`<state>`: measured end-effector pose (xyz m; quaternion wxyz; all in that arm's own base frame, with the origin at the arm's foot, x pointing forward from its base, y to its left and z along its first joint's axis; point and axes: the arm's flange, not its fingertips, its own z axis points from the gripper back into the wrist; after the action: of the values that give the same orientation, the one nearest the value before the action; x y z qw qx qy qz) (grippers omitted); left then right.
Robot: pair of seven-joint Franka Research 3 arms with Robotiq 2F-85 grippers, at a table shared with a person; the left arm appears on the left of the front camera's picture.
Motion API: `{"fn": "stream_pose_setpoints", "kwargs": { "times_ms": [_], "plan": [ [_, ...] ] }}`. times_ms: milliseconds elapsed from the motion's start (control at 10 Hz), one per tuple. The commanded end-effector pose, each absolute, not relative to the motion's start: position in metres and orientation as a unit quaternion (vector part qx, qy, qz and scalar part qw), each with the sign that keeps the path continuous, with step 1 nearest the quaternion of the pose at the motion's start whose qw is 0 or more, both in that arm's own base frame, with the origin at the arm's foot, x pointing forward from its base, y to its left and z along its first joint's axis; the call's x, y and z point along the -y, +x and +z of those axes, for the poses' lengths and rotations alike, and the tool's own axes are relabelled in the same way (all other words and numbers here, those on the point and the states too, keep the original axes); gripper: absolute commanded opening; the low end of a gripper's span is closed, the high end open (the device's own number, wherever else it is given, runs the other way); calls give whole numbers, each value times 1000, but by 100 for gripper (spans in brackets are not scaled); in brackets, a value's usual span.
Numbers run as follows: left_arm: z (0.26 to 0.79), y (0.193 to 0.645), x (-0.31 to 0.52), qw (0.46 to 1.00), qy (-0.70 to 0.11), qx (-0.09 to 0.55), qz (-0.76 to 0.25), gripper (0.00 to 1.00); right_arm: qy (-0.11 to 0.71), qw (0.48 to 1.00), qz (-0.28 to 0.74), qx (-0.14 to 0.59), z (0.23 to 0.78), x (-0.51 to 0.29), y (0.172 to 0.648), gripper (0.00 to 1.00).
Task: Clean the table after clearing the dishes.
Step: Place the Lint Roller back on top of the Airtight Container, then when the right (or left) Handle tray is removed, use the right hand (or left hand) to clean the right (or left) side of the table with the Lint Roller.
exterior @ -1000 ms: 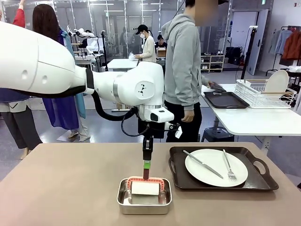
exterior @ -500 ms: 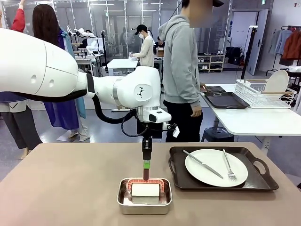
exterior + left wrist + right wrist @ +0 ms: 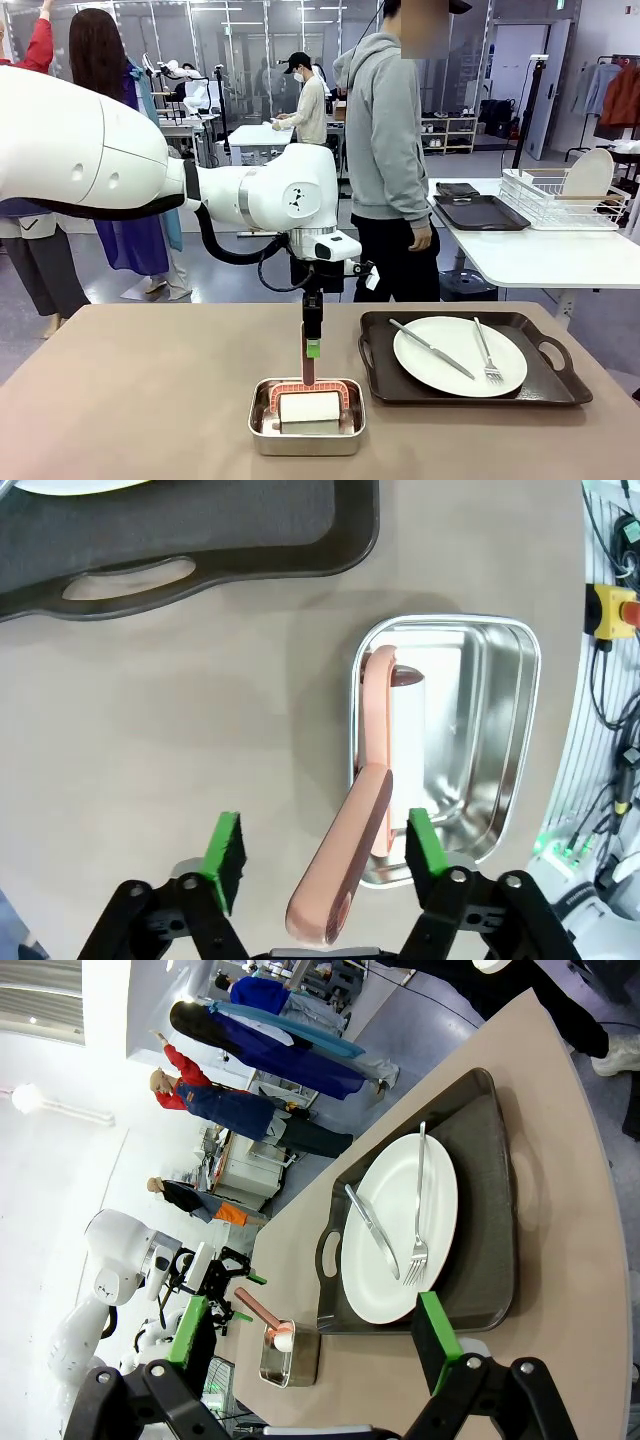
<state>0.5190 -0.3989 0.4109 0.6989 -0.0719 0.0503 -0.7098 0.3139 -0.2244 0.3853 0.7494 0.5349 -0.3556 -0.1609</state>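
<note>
A cleaning roller with a pink handle (image 3: 308, 368) and a white roll (image 3: 310, 407) stands in a small steel tin (image 3: 258, 432) on the brown table (image 3: 130, 390). My left gripper (image 3: 312, 345) hangs straight above the tin. In the left wrist view the left gripper (image 3: 323, 830) is open, its green pads apart on either side of the handle (image 3: 345, 860) without touching it. A white plate (image 3: 450, 340) with knife and fork lies on a dark tray (image 3: 548, 378) to the right. My right gripper (image 3: 310, 1325) is open, above the near right corner, facing the plate (image 3: 395, 1210).
A person in a grey hoodie (image 3: 385, 130) stands just beyond the far edge. Behind, a white table (image 3: 540, 255) carries another dark tray (image 3: 480, 212) and a wire rack (image 3: 560, 195). The tray's handle (image 3: 130, 578) lies close to the tin (image 3: 520, 730).
My left gripper has opened and let go of the pink handle, which now stands loose between the pads. The person has shifted slightly left.
</note>
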Motion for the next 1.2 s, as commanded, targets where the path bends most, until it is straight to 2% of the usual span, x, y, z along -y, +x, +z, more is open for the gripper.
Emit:
{"fn": "stream_pose_setpoints", "kwargs": {
  "times_ms": [0, 1100],
  "plan": [
    [418, 518, 391, 691, -83, -45, -717, 100, 535, 747, -159, 360, 387, 221, 311, 100],
    [415, 521, 395, 700, -71, -47, -709, 100, 535, 747, -159, 360, 387, 221, 311, 100]
  ]
}}
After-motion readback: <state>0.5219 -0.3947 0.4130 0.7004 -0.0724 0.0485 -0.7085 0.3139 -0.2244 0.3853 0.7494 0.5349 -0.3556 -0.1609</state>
